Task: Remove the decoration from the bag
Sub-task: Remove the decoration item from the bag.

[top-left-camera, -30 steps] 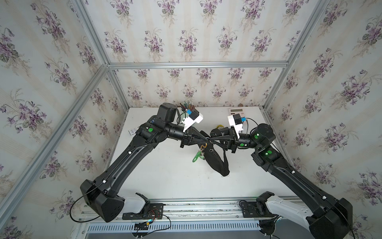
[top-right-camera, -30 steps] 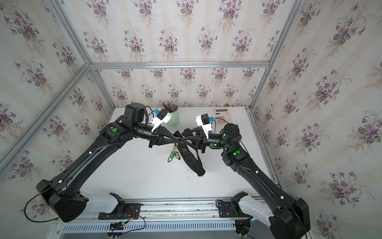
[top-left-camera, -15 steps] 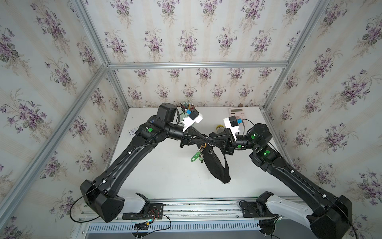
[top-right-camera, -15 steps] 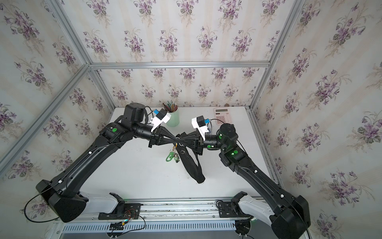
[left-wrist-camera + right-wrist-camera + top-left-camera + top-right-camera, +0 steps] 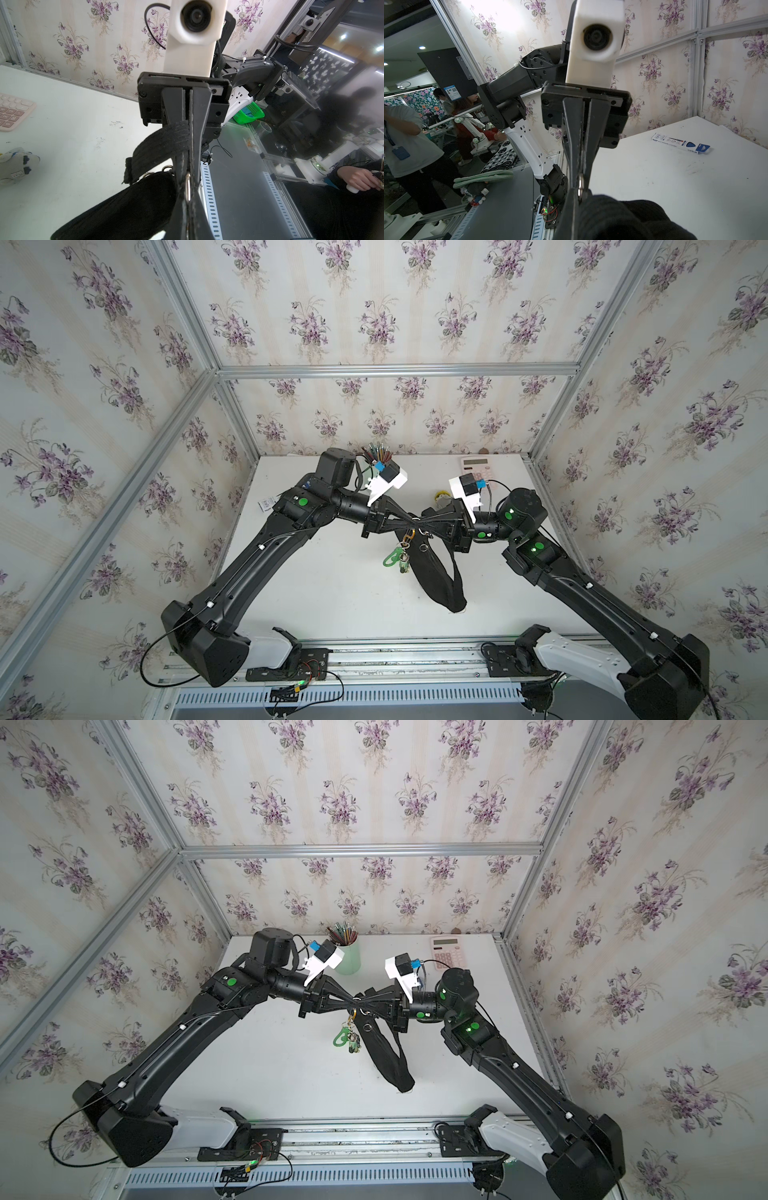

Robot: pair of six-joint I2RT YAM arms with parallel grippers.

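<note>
Left arm (image 5: 257,566) stretched in from seven o'clock, right arm (image 5: 590,597) from five; left gripper (image 5: 409,523) pointed toward three, right gripper (image 5: 422,526) toward nine, tips touching; both pairs of jaws pinched tight.

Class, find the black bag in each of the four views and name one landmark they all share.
Top view: bag slants across the white table, beside the green keychain.
Top view: same place.
Left wrist: dark mass nearest the camera.
Right wrist: likewise.
Landmark: the white table.

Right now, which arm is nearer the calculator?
Right. The right arm bends just in front of the calculator; the left arm is farther off, beside the pencil cup.
</note>
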